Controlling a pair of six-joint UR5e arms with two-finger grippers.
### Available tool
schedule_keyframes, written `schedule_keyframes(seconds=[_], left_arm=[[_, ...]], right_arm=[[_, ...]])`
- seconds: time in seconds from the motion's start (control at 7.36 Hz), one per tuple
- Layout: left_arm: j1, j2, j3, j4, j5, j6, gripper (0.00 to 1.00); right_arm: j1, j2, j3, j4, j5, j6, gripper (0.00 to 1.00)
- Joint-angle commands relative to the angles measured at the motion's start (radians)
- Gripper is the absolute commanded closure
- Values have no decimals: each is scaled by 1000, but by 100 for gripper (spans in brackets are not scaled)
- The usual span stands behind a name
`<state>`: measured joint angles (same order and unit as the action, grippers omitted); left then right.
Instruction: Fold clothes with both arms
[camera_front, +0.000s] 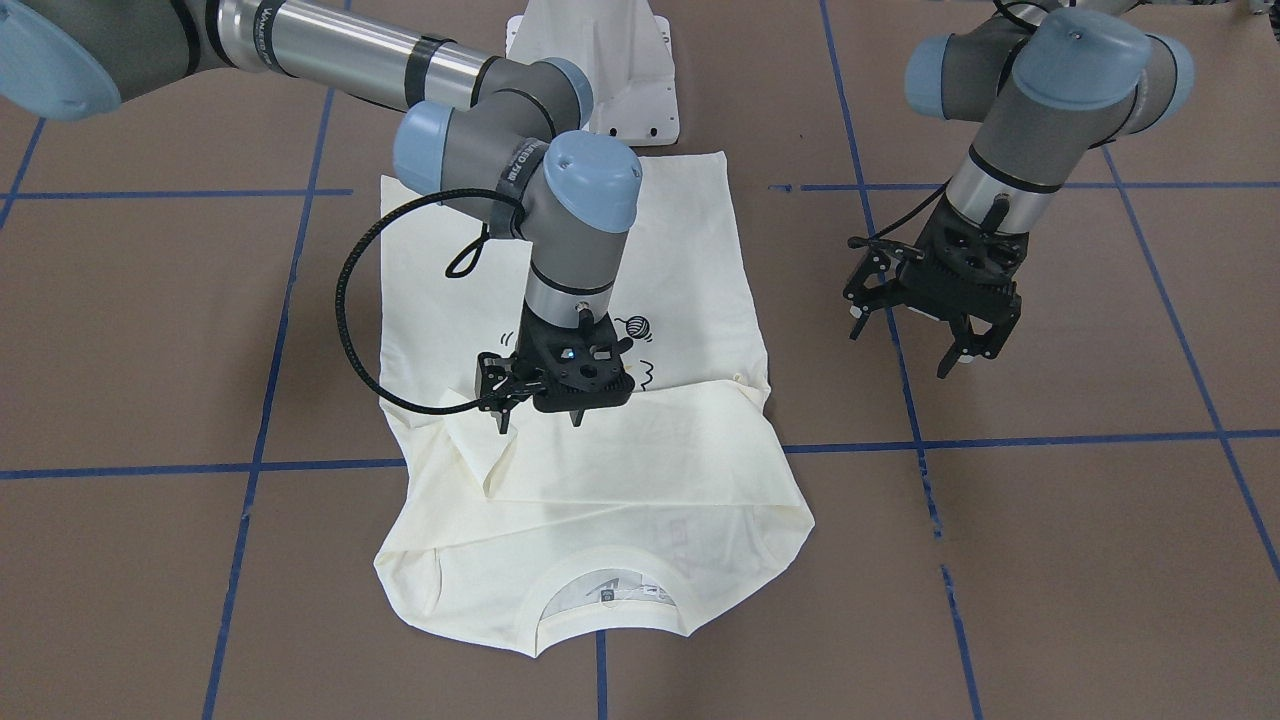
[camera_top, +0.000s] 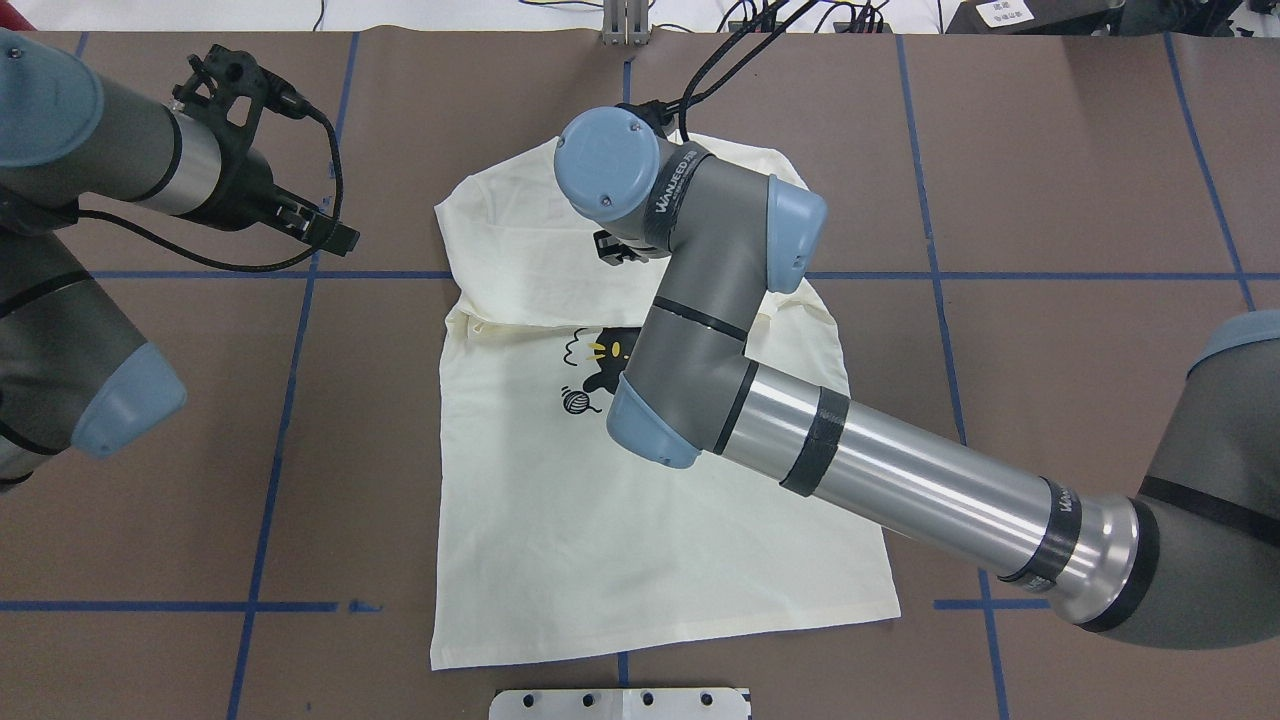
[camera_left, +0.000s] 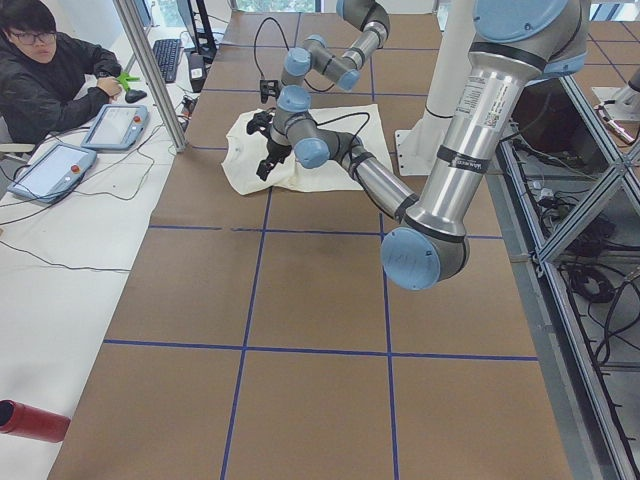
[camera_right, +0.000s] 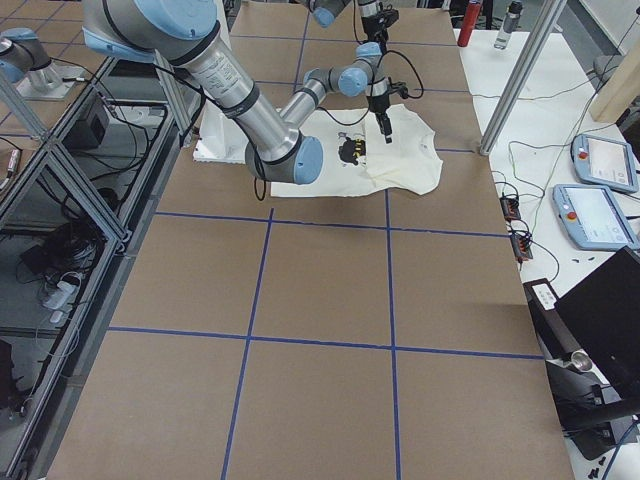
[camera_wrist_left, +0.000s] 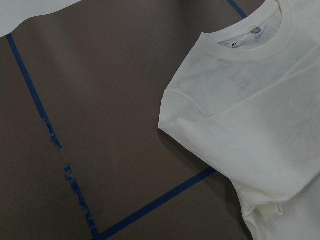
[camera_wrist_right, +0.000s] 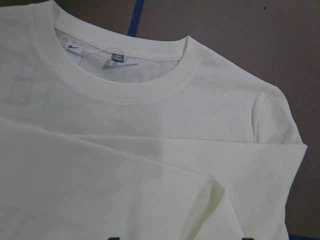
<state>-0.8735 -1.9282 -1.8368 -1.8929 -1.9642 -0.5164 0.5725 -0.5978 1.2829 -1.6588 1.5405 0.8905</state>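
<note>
The cream clothes, one T-shirt (camera_front: 600, 480), lie flat on the brown table, collar toward the operators' side. Both sleeves are folded across the chest and a strip of black cat print (camera_top: 600, 365) still shows. My right gripper (camera_front: 540, 415) hovers just over the folded sleeve edge near the print, jaws apart and empty. My left gripper (camera_front: 905, 345) hangs open above bare table, well clear of the shirt's side. The left wrist view shows the shirt's shoulder and collar (camera_wrist_left: 250, 45). In the right wrist view the collar (camera_wrist_right: 125, 85) and a sleeve fold are close below.
The white pedestal base (camera_front: 600, 70) stands at the shirt's hem end. Blue tape lines (camera_front: 1000, 440) grid the table. A person (camera_left: 50, 70) sits at a side bench with tablets (camera_left: 115, 125). Bottles (camera_right: 475, 18) stand at the far corner.
</note>
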Motion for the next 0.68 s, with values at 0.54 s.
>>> schedule_keyframes(seconds=[0.54], left_arm=[[1,2,2,0,-1,-1,0]], right_arm=[[-19,-53,-63,-4,-99,-151,17]])
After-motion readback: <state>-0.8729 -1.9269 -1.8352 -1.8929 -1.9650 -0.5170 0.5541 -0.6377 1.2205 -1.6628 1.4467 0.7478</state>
